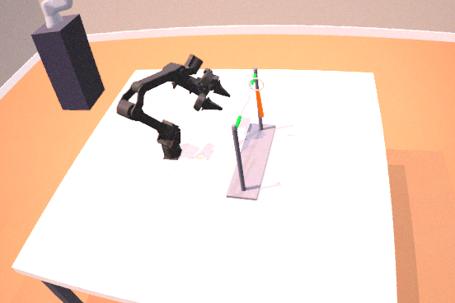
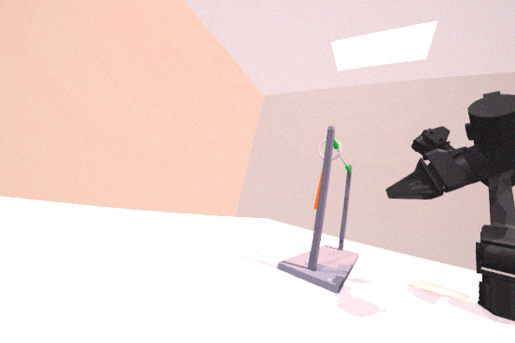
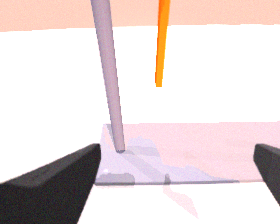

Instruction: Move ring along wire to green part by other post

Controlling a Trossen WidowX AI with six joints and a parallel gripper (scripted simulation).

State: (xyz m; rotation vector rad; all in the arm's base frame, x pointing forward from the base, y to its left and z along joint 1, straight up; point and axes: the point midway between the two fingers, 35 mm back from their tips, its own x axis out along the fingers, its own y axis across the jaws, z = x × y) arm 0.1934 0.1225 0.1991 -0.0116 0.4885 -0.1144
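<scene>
The ring [image 1: 255, 83] [image 2: 327, 148] hangs on the green part of the wire [image 1: 254, 81] [image 2: 335, 144] next to the far post [image 1: 259, 114] [image 3: 108, 75]. Its orange handle [image 1: 260, 104] [image 2: 317, 196] [image 3: 162, 45] hangs down beside that post. In the exterior view the handle is partly hidden behind that same post [image 2: 322, 204]. The other green part [image 1: 238, 120] [image 2: 348, 169] sits at the near post [image 1: 239, 160] [image 2: 344, 211]. My gripper [image 1: 225, 101] [image 2: 392, 191] [image 3: 176, 150] is open and empty. It is left of the handle and apart from it.
Both posts stand on a grey base plate [image 1: 251, 172] [image 2: 327, 270] [image 3: 211, 150] on the white table. The arm's base [image 1: 170, 143] [image 2: 496, 279] stands left of it. A dark box [image 1: 68, 62] with a white arm stands off the table at the back left.
</scene>
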